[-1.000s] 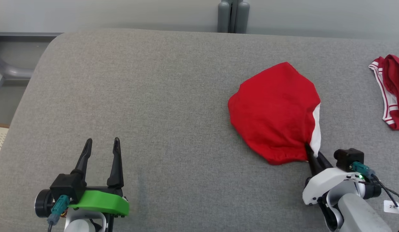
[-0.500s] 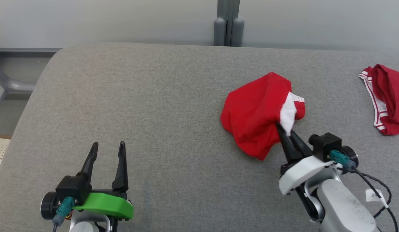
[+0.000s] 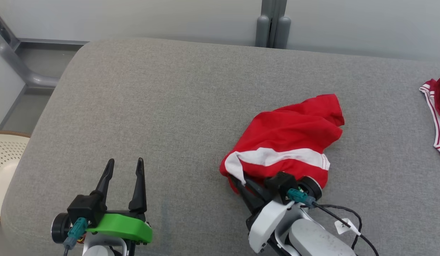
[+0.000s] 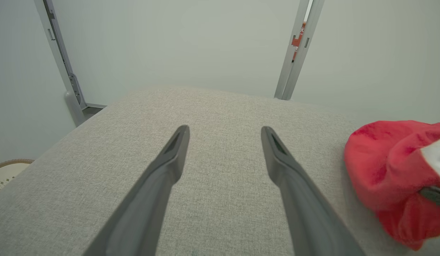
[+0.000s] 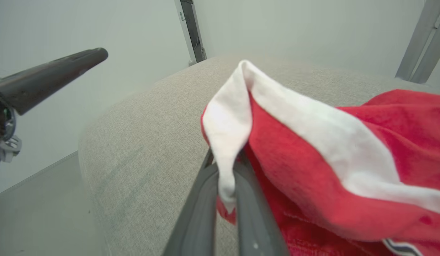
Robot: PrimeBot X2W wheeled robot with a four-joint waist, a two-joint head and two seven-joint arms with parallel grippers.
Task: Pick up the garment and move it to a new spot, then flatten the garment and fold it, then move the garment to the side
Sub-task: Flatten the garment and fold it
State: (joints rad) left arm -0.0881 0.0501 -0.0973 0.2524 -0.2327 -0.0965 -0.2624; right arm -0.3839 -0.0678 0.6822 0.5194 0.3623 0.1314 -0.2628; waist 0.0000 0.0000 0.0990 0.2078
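Note:
The garment (image 3: 291, 128) is red with a broad white band and lies crumpled on the grey padded surface (image 3: 163, 106), right of centre. My right gripper (image 3: 238, 180) is shut on the white band's left end at the garment's near edge. In the right wrist view the white band (image 5: 225, 142) is pinched between the closed fingers (image 5: 205, 199), and the red cloth (image 5: 390, 135) spreads to the right. My left gripper (image 3: 123, 164) stands open at the lower left, holding nothing, well left of the garment. From the left wrist, the garment (image 4: 387, 167) bulges at the right, beyond the open gripper (image 4: 224, 131).
A second red garment with white stripes (image 3: 437, 113) lies at the far right edge. A pale woven basket (image 3: 4, 156) stands beyond the surface's left edge. A grey post (image 3: 273, 26) rises behind the far edge, against a pale wall.
The camera has shifted. My right gripper has pulled the garment nearer and leftward; the cloth has turned over so the white band now runs across its front. The left gripper stays open and still.

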